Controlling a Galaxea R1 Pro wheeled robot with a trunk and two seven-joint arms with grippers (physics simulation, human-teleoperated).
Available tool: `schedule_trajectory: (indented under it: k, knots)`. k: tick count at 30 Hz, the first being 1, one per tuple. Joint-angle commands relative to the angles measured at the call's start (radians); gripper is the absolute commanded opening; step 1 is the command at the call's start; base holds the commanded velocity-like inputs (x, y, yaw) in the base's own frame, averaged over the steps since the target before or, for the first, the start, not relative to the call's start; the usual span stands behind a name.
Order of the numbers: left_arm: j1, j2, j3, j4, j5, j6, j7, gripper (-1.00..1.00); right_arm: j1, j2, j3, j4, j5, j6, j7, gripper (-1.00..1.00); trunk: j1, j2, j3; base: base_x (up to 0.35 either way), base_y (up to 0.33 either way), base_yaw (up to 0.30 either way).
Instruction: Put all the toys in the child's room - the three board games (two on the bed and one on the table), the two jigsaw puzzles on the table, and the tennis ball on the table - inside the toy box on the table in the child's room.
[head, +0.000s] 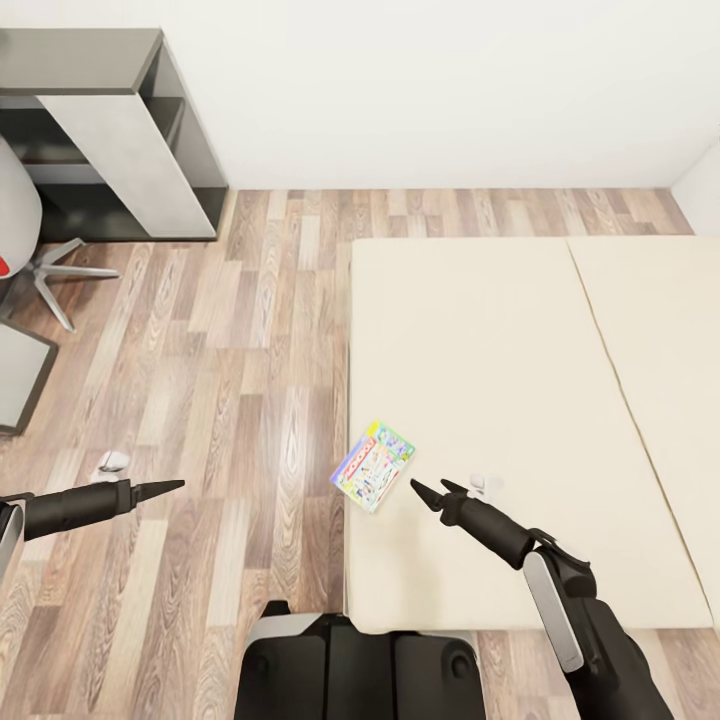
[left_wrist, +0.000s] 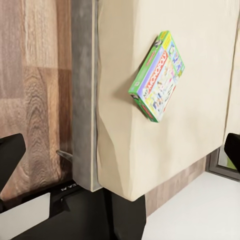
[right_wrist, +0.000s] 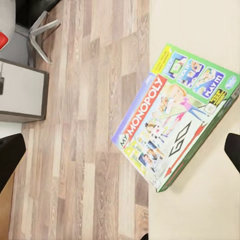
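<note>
A green-edged multicolour Monopoly board game lies flat on the bed's beige mattress, at its left edge with one corner over the side. My right gripper hangs open just right of the box, above the mattress. In the right wrist view the board game sits between the two spread fingers. My left gripper hovers over the wood floor left of the bed, open with nothing in it. In the left wrist view the board game shows on the mattress.
A dark grey shelf unit stands against the white wall at the back left. A swivel chair and a grey furniture corner are at the left. A small white part of my left wrist shows above the floor. My base is at the bed's foot.
</note>
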Motion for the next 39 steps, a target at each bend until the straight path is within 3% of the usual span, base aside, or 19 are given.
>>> schedule_trajectory:
  k: [1, 39]
  knots:
    - [0.0, 0.0, 0.0, 0.0, 0.002, 0.01, -0.003, 1.0, 0.0, 0.0, -0.001, 0.0, -0.008, 0.008, 0.0, 1.0, 0.001, -0.001, 0.001, 0.0, 0.0, 0.0]
    - [0.0, 0.003, 0.027, -0.002, 0.004, 0.012, -0.003, 1.0, 0.0, 0.003, 0.002, -0.003, -0.007, 0.007, -0.004, 1.0, 0.001, -0.001, 0.063, 0.0, 0.0, 0.0]
